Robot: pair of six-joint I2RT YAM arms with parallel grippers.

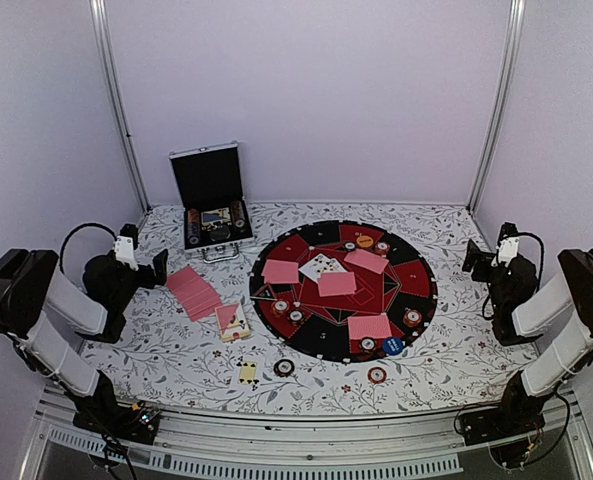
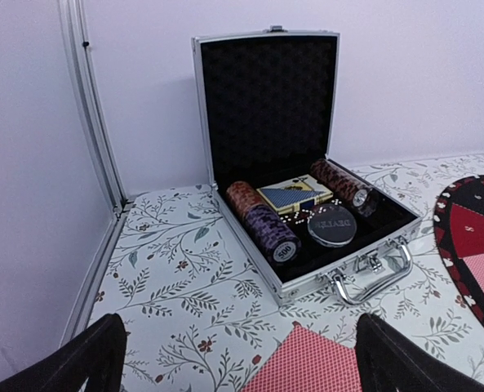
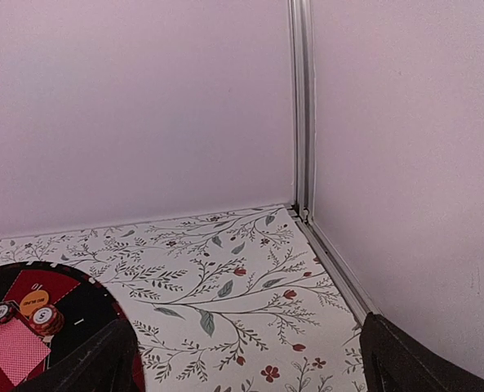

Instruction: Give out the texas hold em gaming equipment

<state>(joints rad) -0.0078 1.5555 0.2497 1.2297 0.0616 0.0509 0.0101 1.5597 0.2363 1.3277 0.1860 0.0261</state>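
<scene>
Pale lilac walls box in a table (image 1: 456,345) covered with a leaf-and-flower cloth. A round red-and-black mat (image 1: 321,338) fills the middle of the overhead frame. Much of the gear is out. Pink-backed cards (image 1: 280,271) lie singly on the mat, with face-up cards (image 1: 321,265) near its centre. An orange button (image 1: 364,241) sits at the mat's upper edge and a blue button (image 1: 393,346) at its lower right. Striped chips (image 1: 413,318) dot the mat, and two loose chips (image 1: 377,375) lie on the cloth below it. A fanned stack (image 1: 193,292) of cards lies left of the mat, with the small pink box (image 1: 234,322) just below it. The open case (image 1: 208,178) stands at upper left, chip rolls inside.

My left claw (image 2: 240,347) hangs wide and empty, facing the case, with the fanned stack just beneath it. My right claw (image 3: 246,355) is wide and empty too, right of the mat and apart from it.

The stack worries me. Those cards are thin and flat on soft cloth, so a finger coming down may drag the cloth or shove the fan apart rather than lift one card. A low sweep could clip the case handle. Over the mat, a careless reach would scatter dealt cards or send a chip rolling.
</scene>
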